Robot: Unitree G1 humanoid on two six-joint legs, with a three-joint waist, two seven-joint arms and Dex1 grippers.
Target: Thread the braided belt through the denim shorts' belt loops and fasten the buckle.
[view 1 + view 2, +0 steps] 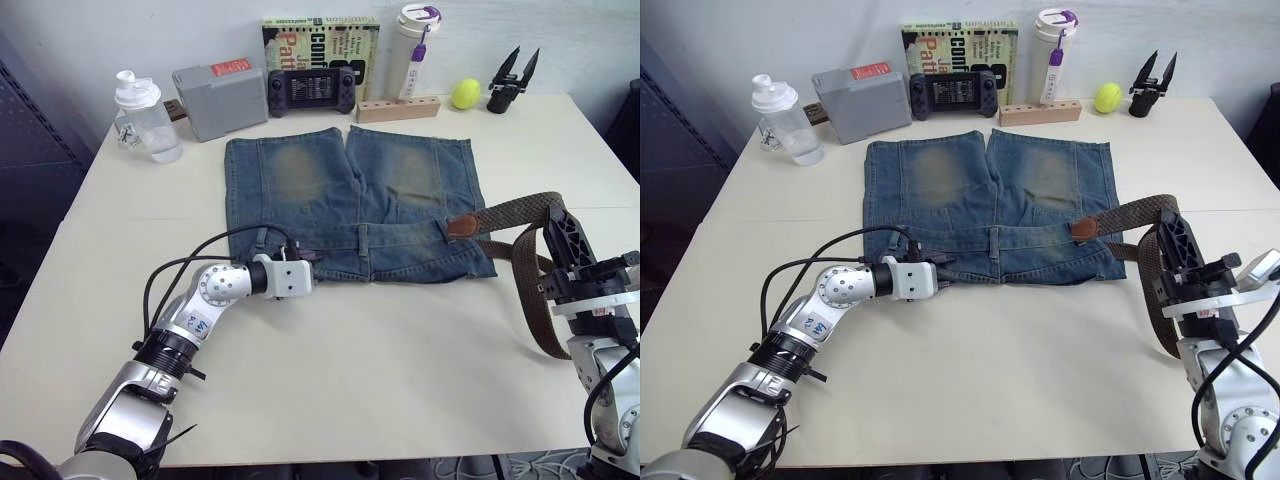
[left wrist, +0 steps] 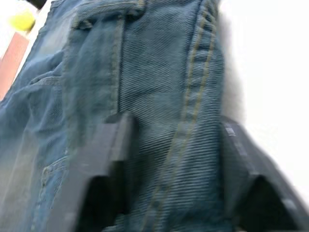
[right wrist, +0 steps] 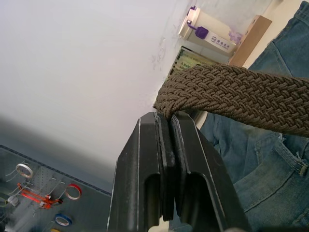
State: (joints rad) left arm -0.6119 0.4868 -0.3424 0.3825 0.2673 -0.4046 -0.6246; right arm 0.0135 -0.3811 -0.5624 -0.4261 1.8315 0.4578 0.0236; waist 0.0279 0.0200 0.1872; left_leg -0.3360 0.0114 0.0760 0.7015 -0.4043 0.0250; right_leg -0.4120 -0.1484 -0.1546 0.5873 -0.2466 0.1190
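Note:
The denim shorts (image 1: 350, 195) lie flat mid-table, waistband toward me, legs pointing away. Belt loops stand across the waistband, one at its middle (image 1: 363, 240) and one nearer the left (image 1: 262, 240). My left gripper (image 1: 312, 261) is at the waistband's left part, open, its fingers (image 2: 113, 140) straddling the denim edge. The braided belt (image 1: 520, 211) runs from its tan leather end (image 1: 462, 226), which rests at the waistband's right, up to my right gripper (image 1: 557, 213), then hangs down in a loop (image 1: 545, 320) to the table. The right gripper is shut on the strap (image 3: 231, 92). I cannot make out the buckle.
Along the far edge stand a shaker bottle (image 1: 145, 118), a grey box (image 1: 220, 98), a handheld game console (image 1: 311, 91), a book (image 1: 320, 40), a white tumbler (image 1: 415, 50), a wooden block (image 1: 398, 108), a yellow ball (image 1: 465, 93) and a black spare gripper (image 1: 512, 82).

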